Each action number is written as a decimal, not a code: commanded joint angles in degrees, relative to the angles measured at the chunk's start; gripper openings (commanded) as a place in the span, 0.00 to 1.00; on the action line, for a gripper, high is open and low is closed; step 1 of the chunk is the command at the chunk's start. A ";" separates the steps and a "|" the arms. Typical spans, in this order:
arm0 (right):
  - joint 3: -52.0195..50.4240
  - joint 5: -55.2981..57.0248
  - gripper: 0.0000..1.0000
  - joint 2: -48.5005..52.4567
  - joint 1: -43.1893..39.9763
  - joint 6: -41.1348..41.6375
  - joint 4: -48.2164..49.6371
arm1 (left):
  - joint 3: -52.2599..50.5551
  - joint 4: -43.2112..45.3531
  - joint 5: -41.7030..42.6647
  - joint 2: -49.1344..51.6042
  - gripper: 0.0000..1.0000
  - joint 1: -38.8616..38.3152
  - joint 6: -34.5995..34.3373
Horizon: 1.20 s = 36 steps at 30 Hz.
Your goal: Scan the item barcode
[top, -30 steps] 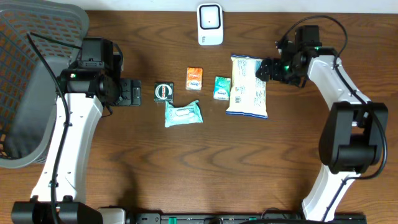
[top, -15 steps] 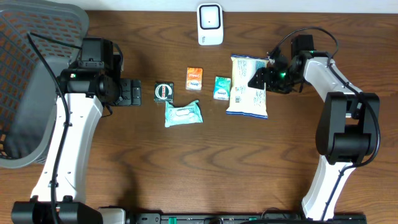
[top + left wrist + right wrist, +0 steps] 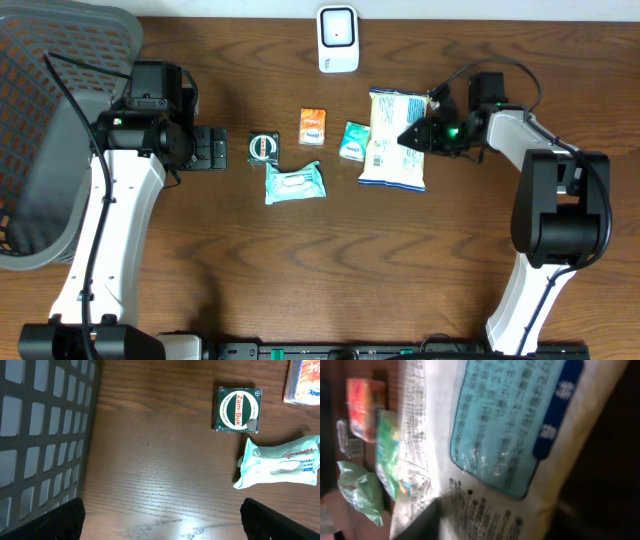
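The item, a white snack bag [image 3: 392, 140] with blue print, lies at the table's right of centre. My right gripper [image 3: 415, 135] is at its right edge, jaws closed in on that edge. The bag [image 3: 490, 425] fills the right wrist view, passing between my right gripper [image 3: 490, 520]; one dark finger [image 3: 420, 525] presses on it. The white scanner [image 3: 338, 40] stands at the back centre. My left gripper [image 3: 215, 150] hovers open on the left over bare wood [image 3: 162, 520], with nothing between its fingers.
A green Zam-Buk tin [image 3: 263, 147], a pale green wipes pack [image 3: 294, 183], an orange pack [image 3: 312, 127] and a small green pack [image 3: 353, 141] lie mid-table; the bag touches the green pack. A grey mesh basket [image 3: 50, 130] fills the far left.
My right gripper moved left onto the bag's right edge and closed on it. The bag slid slightly left against the small green pack. The left arm is still.
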 commanded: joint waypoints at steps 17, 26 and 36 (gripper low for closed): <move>-2.03 -14.25 0.01 -7.58 -2.56 -0.24 5.90 | -0.39 -0.04 -0.50 0.37 0.98 -0.02 0.37; -2.03 -14.64 0.01 -22.47 -0.55 -5.84 6.29 | -0.39 -0.02 -0.50 0.37 0.98 -0.02 0.37; -2.03 -29.68 0.01 -25.62 5.31 -9.40 15.82 | -0.39 -0.02 -0.50 0.37 0.98 -0.02 0.37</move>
